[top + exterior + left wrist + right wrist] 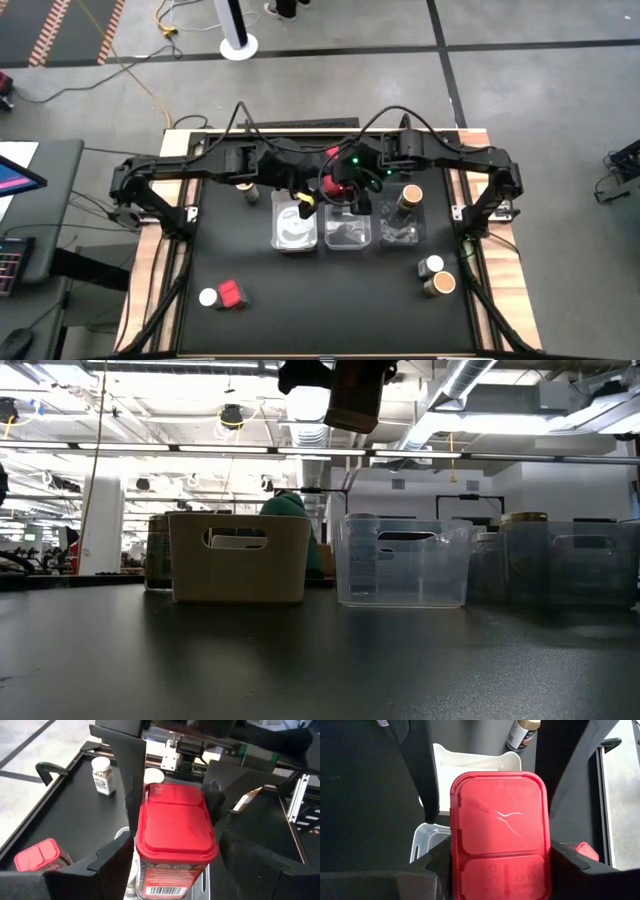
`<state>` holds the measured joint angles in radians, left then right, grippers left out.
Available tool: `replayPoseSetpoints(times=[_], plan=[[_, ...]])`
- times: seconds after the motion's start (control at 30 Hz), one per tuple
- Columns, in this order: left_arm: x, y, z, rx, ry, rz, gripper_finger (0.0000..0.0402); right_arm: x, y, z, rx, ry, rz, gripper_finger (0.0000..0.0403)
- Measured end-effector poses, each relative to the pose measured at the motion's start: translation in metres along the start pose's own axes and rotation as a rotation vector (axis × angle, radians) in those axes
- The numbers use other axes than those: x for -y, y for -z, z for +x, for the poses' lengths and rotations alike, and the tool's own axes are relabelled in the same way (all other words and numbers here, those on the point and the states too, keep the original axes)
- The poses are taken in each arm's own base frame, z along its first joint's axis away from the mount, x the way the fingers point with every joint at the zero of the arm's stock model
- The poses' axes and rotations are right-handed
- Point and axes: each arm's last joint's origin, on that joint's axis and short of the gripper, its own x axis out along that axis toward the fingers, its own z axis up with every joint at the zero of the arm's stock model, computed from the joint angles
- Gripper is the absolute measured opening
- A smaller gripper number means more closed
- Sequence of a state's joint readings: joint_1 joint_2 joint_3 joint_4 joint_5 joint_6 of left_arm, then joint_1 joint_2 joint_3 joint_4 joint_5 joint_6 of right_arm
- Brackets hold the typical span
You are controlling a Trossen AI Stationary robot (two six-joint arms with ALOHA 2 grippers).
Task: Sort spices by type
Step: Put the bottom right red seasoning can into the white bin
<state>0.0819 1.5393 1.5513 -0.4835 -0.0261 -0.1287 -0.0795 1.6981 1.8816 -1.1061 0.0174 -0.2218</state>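
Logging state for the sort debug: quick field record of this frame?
right pincer: shut on held box, above the trays
left pincer: at the same box
trays: white tray, middle tray, right tray, in a row
right tray: tan jar, seemingly inside
table left: white jar beside loose box
table right: second white jar beside second tan jar
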Motion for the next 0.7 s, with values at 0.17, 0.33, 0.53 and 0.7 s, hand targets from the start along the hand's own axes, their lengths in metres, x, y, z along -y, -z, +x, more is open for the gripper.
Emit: replayPoseSetpoints(times=[0.17, 0.33, 0.53, 0.7], plan=[[-0.0003, 0.0018, 0.0058, -0.01, -0.002, 0.008, 0.0281, 0.0001, 0.0, 0.0, 0.0, 0.0, 0.0, 0.024], [-0.0005, 0.0004, 0.0052, 0.004, -0.002, 0.015, 0.0247, -0.0003, 0.0, 0.0, 0.002, -0.011, 0.001, 0.024], [-0.0011, -0.0002, 0.0054, 0.01, -0.004, 0.012, 0.0211, -0.0003, -0.0001, 0.0, 0.003, -0.012, -0.001, 0.024], [-0.0011, -0.0001, 0.0054, 0.01, -0.005, 0.011, 0.0215, -0.0003, -0.0001, 0.0, 0.003, -0.012, 0.002, 0.024]])
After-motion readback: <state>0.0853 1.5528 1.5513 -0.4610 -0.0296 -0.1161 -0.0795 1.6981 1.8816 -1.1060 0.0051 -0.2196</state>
